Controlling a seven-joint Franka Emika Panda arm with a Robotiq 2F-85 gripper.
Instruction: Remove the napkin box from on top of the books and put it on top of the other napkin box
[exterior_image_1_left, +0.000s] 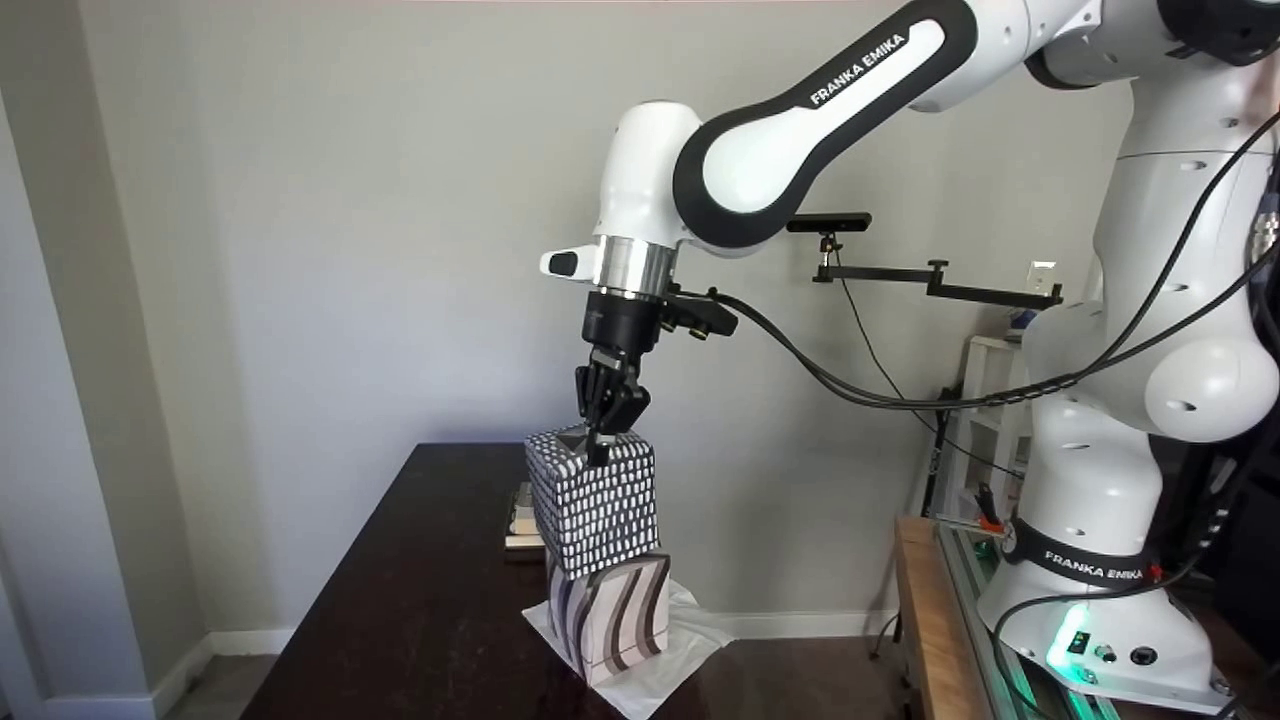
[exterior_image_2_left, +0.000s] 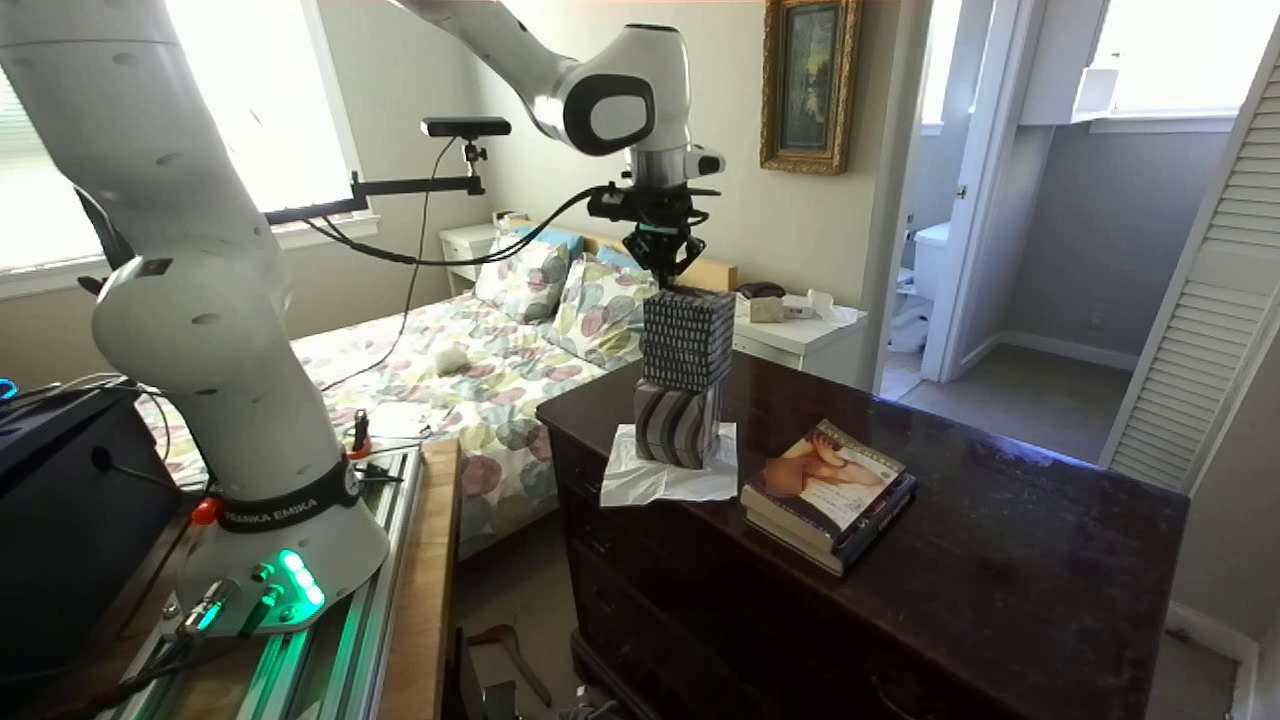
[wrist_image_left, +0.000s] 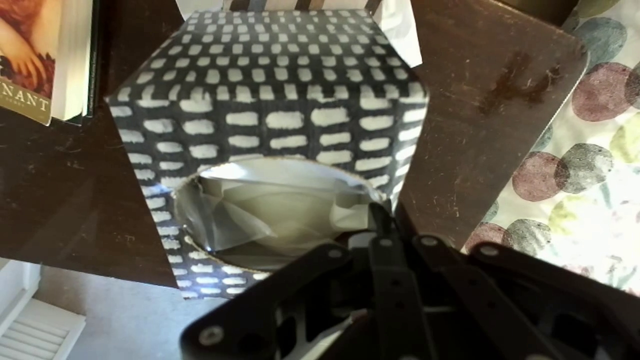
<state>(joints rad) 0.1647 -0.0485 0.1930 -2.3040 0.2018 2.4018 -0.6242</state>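
In an exterior view, running left to right, the white Franka Emika arm (exterior_image_2_left: 230, 400) stands by a wooden bench edge (exterior_image_2_left: 428, 560), its base lights (exterior_image_2_left: 300, 578) glowing green, and behind it spreads a bed (exterior_image_2_left: 500, 385) in a cover printed with coloured leaf-like rounds; a black camera (exterior_image_2_left: 465, 127) sits on a thin bracket (exterior_image_2_left: 415, 187) in front of that. Next comes the dark wooden dresser (exterior_image_2_left: 1000, 560), where a crumpled white sheet (exterior_image_2_left: 650, 485) lies by the corner. On the sheet stands the striped napkin box (exterior_image_2_left: 675, 425), upright, and over it, a little askew, is the checkered napkin box (exterior_image_2_left: 685, 340); whether its underside touches the lower box all over, I cannot tell. The gripper (exterior_image_1_left: 598, 448) points down from above, its fingers pinched together on the rim of the oval hole in the checkered napkin box, where the wrist view shows clear film (wrist_image_left: 240, 215). Behind the boxes are a white nightstand (exterior_image_2_left: 835, 350) and, higher up, a gilt-framed painting (exterior_image_2_left: 810, 85). Further right, just beside the sheet, the books (exterior_image_2_left: 825, 490) lie flat in a short stack on the dresser, apart from both boxes. Past them a white toilet (exterior_image_2_left: 932, 262) shows, and a louvred door (exterior_image_2_left: 1190, 330) stands at the far right
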